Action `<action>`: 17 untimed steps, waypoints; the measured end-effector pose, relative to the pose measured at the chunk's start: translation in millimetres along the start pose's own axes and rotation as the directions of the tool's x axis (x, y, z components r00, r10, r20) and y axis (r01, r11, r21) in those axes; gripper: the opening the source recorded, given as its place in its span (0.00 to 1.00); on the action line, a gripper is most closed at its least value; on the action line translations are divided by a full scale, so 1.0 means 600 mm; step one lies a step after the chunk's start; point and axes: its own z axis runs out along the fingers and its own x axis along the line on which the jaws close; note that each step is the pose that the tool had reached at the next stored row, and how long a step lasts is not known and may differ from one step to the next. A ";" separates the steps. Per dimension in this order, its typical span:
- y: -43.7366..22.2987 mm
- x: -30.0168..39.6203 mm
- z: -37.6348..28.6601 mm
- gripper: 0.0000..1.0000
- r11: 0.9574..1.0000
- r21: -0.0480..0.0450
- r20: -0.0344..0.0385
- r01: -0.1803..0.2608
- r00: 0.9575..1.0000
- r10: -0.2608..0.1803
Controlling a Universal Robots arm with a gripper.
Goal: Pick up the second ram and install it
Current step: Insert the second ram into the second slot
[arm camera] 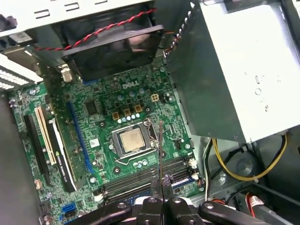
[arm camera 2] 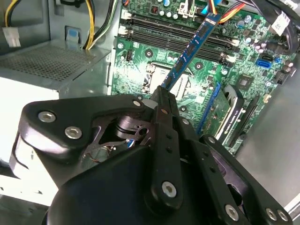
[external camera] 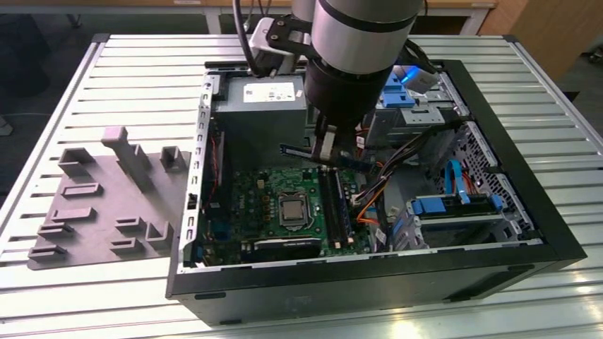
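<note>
The second ram (external camera: 354, 160), a thin blue-green stick, hangs inside the open computer case above the green motherboard (external camera: 268, 205). My gripper (external camera: 325, 157) is shut on it near its middle. In the second wrist view the ram (arm camera 2: 194, 47) slants out from between my fingers (arm camera 2: 164, 112), above and at an angle to the long black memory slots (arm camera 2: 154, 29). The first wrist view shows the ram edge-on as a thin line (arm camera: 160, 150) over the processor socket (arm camera: 131, 140), with the slots (arm camera: 136, 182) just beyond my gripper (arm camera: 161, 190). The stick is clear of the slots.
The grey power supply box (external camera: 259, 106) stands close beside the arm. Orange and black cables (external camera: 377, 191) and blue drive cages (external camera: 452, 208) crowd the exterior view's right. A case fan (arm camera: 112, 47) sits at the board's edge. A grey tray with upright blocks (external camera: 94, 205) lies outside the case.
</note>
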 end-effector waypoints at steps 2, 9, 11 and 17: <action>0.000 0.000 0.000 0.11 1.000 0.002 0.001 -0.017 1.000 0.017; 0.000 0.000 0.000 0.11 0.997 0.009 0.006 -0.079 0.997 0.078; 0.000 0.000 0.000 0.11 0.995 0.011 0.008 -0.100 0.995 0.100; 0.000 0.000 0.000 0.11 0.986 0.018 0.014 -0.166 0.986 0.166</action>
